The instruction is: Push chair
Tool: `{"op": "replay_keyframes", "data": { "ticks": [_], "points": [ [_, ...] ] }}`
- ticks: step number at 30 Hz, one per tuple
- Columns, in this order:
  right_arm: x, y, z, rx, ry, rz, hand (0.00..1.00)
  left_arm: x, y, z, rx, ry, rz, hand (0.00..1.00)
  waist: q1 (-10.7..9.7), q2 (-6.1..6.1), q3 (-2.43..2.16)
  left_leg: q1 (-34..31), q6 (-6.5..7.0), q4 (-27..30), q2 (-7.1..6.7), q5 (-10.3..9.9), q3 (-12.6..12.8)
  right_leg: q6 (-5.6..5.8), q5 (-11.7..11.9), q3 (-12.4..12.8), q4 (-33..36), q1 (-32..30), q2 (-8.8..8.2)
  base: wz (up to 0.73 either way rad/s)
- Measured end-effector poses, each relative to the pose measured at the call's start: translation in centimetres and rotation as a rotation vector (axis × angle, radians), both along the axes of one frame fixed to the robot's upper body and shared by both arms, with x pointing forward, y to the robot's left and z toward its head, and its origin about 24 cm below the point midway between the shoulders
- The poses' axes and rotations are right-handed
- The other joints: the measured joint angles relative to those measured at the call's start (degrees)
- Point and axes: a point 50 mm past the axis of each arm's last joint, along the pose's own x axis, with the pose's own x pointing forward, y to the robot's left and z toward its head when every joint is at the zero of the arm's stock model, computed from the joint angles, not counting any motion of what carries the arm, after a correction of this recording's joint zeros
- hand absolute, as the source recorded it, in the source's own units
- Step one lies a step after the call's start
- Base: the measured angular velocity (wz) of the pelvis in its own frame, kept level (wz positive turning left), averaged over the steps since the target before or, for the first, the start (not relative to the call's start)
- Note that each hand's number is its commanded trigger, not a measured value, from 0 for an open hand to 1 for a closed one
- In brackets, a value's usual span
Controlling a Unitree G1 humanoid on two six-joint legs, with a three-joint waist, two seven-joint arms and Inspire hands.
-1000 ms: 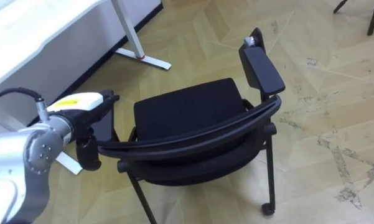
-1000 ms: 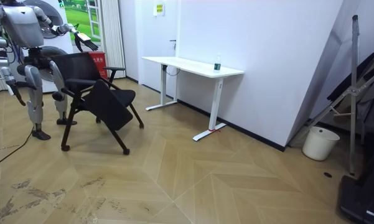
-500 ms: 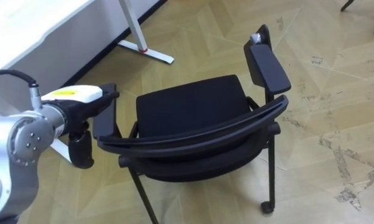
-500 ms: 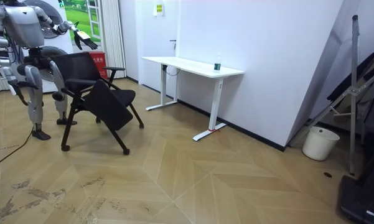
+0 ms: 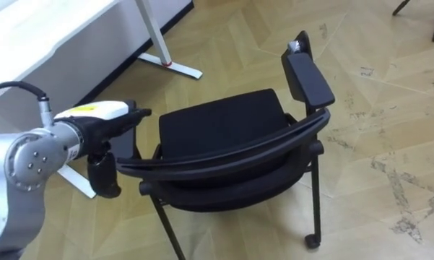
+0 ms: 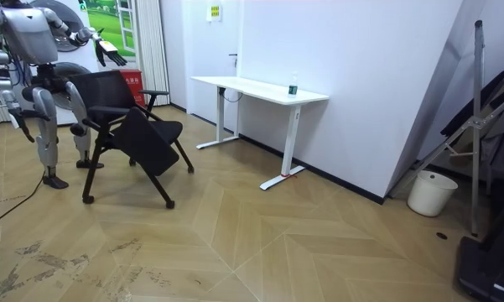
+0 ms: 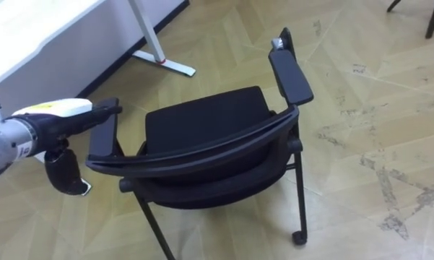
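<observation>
A black chair (image 5: pixel 224 130) with armrests and a curved backrest stands on the wood floor right in front of me, its seat facing away. In the room view I stand behind the chair (image 6: pixel 122 109), at the room view's left. My left arm reaches forward over the chair's left armrest. Its dark left hand (image 5: pixel 105 177) points forward from the wrist over that armrest. In the room view the left hand (image 6: pixel 109 53) is in the air above the backrest, fingers spread, clear of the chair. My right hand (image 6: pixel 18 120) hangs at my side.
A white desk (image 5: pixel 50 36) on white legs stands ahead on my left, one foot (image 5: pixel 170 67) close to the chair. The desk (image 6: pixel 260 88) runs along the white wall. A white bucket (image 6: pixel 425 193) and a folded metal frame (image 6: pixel 470 117) are at the room view's far right.
My left arm has swung slightly to the right over the armrest, and the hand has risen a little in the room view. The chair stays where it was.
</observation>
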Motion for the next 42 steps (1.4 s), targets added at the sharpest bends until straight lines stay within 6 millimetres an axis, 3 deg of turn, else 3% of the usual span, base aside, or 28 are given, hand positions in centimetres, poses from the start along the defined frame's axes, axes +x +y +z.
{"op": "replay_keyframes", "data": {
  "ticks": [4,11,21,29,32,35,42],
  "points": [
    [-0.1,0.0,0.0,-0.004,-0.001,-0.025,0.00,0.0,-0.4,-0.2,-0.020,0.006,-0.003,0.00,-0.13,-0.30,0.19,-0.08,0.00,0.00,0.00,0.00,0.06,-0.01,0.01,0.05,0.00,-0.24,0.00,-0.01],
    [0.1,0.0,0.0,-0.016,0.004,-0.017,0.00,-0.2,-2.2,-1.5,-0.061,0.029,-0.061,0.00,-0.37,-0.24,0.12,0.00,0.00,-0.34,-0.05,0.00,0.08,-0.05,0.03,-0.12,0.00,-0.14,0.01,0.00],
    [0.1,0.1,0.0,-0.017,0.004,-0.011,0.00,-0.1,-2.3,-2.7,-0.105,0.050,-0.043,0.00,-1.75,-0.33,0.14,0.89,-0.01,-0.50,-0.03,0.00,0.25,-0.07,0.05,0.36,0.47,0.12,-0.02,-0.02],
    [0.6,0.6,-0.2,-0.007,0.000,0.005,0.00,-0.1,-3.3,-5.3,-0.160,0.137,-0.026,0.00,-1.70,-2.34,0.10,2.04,0.01,-0.53,-0.02,0.01,0.32,-0.03,0.01,1.93,0.67,0.31,0.07,-0.07],
    [0.7,0.7,-0.2,-0.006,-0.004,-0.003,0.00,-0.1,-3.6,-6.0,-0.161,0.153,-0.027,0.00,-1.86,-2.29,0.07,1.90,0.01,-0.44,0.00,0.01,0.32,-0.05,0.03,2.28,0.84,-0.01,0.10,-0.04],
    [0.8,0.7,-0.2,-0.015,0.000,0.006,0.00,-0.1,-3.7,-6.6,-0.156,0.161,-0.024,0.00,-2.06,-1.74,-0.26,1.94,0.01,-0.43,0.00,0.01,0.32,-0.05,0.03,2.50,0.82,-0.06,0.14,-0.03],
    [1.4,0.7,-0.1,-0.024,-0.020,0.030,0.00,-0.1,-3.7,-7.4,-0.143,0.167,-0.012,0.00,-3.26,-1.62,-0.20,1.99,0.01,-0.53,-0.02,0.01,0.32,-0.10,0.06,2.94,0.80,0.14,0.21,0.00]
  ]
}}
